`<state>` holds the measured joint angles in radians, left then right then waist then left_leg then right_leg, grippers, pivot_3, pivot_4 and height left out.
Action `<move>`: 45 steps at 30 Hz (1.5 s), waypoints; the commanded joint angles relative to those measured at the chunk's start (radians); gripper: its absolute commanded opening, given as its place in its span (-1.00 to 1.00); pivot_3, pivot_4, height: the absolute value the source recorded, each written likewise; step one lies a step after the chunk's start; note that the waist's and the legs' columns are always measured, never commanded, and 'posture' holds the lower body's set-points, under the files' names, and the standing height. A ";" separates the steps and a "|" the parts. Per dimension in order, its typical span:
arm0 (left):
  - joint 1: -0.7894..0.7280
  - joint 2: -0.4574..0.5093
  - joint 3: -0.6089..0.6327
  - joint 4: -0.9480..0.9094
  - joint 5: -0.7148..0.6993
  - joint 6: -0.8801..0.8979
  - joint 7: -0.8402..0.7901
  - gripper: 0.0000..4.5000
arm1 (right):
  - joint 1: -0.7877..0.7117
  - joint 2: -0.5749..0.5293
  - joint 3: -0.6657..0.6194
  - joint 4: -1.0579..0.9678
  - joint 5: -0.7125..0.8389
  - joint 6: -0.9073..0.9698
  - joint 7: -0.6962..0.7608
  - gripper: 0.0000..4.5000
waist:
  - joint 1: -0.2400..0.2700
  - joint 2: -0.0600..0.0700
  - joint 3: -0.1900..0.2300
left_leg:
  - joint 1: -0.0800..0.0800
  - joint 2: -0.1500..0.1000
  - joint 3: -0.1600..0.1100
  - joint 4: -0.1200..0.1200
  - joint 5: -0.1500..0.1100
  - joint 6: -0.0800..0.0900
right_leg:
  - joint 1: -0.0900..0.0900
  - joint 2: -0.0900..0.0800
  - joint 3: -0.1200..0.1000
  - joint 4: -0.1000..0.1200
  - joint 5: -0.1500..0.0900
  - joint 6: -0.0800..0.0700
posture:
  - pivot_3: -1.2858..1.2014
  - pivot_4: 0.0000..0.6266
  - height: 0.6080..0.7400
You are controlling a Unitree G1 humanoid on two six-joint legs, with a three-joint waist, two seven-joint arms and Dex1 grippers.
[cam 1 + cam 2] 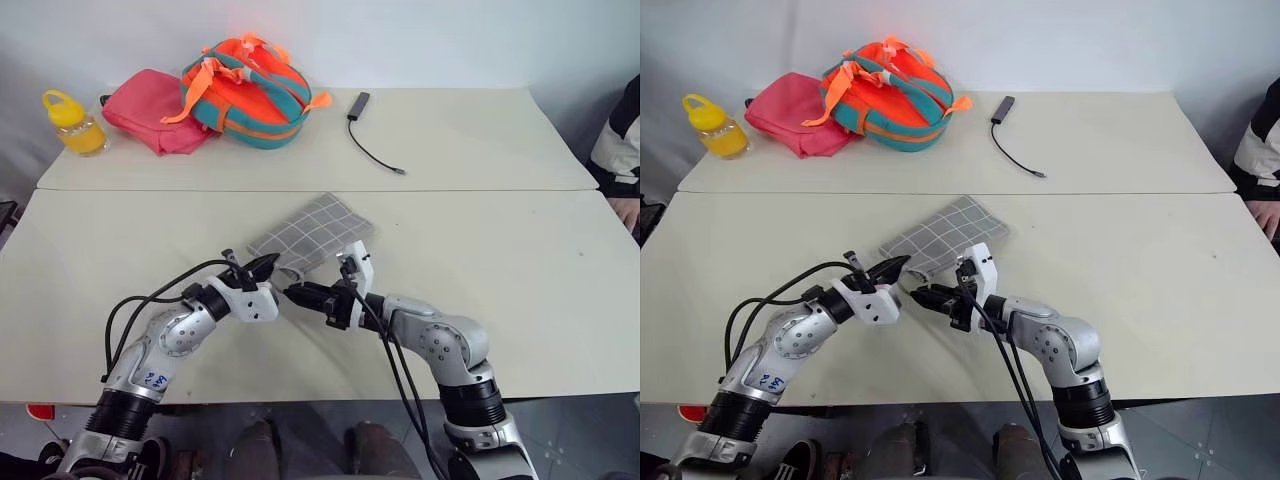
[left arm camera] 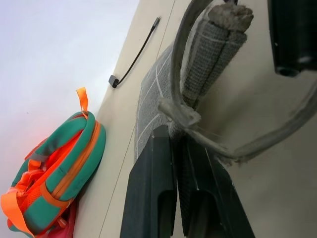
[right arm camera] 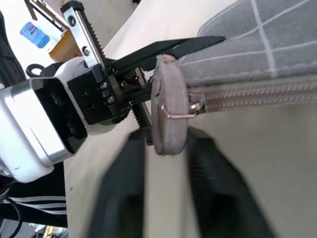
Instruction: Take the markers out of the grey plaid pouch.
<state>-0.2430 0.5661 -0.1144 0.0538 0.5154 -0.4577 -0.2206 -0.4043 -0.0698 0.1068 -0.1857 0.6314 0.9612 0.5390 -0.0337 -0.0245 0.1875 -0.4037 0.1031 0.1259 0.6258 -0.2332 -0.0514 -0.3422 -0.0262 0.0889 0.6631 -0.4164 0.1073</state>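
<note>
- My left gripper (image 1: 268, 266) is clamped on the near corner of the grey plaid pouch (image 1: 312, 234), just left of frame centre.
- My right gripper (image 1: 297, 294) points at that same corner — its fingers (image 3: 124, 193) drawn together around the pouch's pale loop strap (image 3: 170, 111), which hangs from a small metal ring (image 3: 184, 111).
- The pouch slants up toward centre over the table (image 1: 520, 260); its zipper looks closed.
- Upper left: an orange-teal backpack (image 1: 245, 92), a pink bag (image 1: 153, 110), a yellow bottle (image 1: 73, 123).
- Upper centre — a black cable (image 1: 371, 134).
</note>
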 commanded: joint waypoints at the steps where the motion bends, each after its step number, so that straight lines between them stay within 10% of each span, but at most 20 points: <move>1: 0.035 0.006 -0.019 0.018 0.007 0.014 -0.006 -1.00 | -0.013 0.003 -0.003 -0.004 0.007 -0.020 0.001 -0.99 | 0.000 0.000 0.000 | 0.000 0.000 0.000 0.000 0.000 0.000 | 0.000 0.000 0.000 0.000 0.000 0.000 | 0.03 -0.52 1.00; 26: 0.202 0.219 0.180 0.025 -0.446 -0.169 -0.274 -1.00 | -0.123 -0.315 0.012 0.231 -0.210 -0.348 0.219 -0.99 | -0.041 -0.001 0.001 | -0.001 0.005 0.009 -0.004 -0.003 -0.005 | -0.006 0.001 0.006 -0.004 0.000 0.000 | 0.03 -0.52 1.00; 40: 0.229 0.187 0.223 -0.024 -0.602 -0.137 -0.352 -1.00 | -0.147 -0.363 -0.024 0.312 -0.246 -0.448 0.272 -0.99 | -0.053 -0.002 0.001 | -0.001 0.006 0.020 -0.004 -0.004 -0.003 | -0.013 0.003 0.016 -0.003 0.000 0.000 | 0.03 -0.52 1.00; 45: 0.217 0.170 0.221 -0.033 -0.602 -0.114 -0.355 -1.00 | -0.147 -0.404 -0.033 0.234 -0.235 -0.438 0.316 -0.43 | -0.052 -0.002 0.001 | -0.001 0.006 0.021 -0.003 -0.004 -0.003 | -0.014 0.003 0.017 -0.002 0.000 0.001 | 0.03 -0.52 1.00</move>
<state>-0.0231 0.7391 0.0826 0.0514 -0.0708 -0.5702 -0.5729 -0.5419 -0.4476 0.1058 0.0950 0.3839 0.5285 0.8375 -0.0862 -0.0263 0.1886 -0.4045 0.1095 0.1471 0.6224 -0.2372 -0.0547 -0.3560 -0.0232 0.1061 0.6610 -0.4164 0.1081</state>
